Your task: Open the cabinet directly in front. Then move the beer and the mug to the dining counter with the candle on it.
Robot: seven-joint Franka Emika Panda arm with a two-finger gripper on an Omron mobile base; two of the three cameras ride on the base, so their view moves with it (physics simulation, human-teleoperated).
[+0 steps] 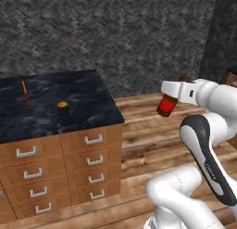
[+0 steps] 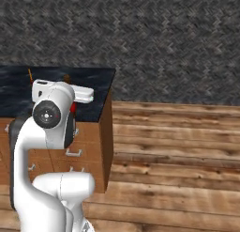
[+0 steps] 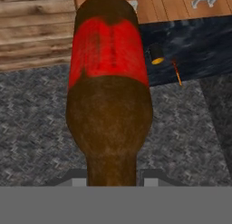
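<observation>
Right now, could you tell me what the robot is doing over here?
The arm's gripper holds a brown beer bottle with a red label, in the air over the wooden floor, off the end of the dining counter. On the counter's black stone top stand the black mug and the thin candle, so the bottle is not yet delivered.

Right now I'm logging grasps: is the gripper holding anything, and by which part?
The gripper holds the beer by its neck end, the labelled body sticking out beyond the fingers.

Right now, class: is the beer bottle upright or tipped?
Tipped. The beer hangs slanted in the tool, base lower-left, above the floor, beside the dining counter.
</observation>
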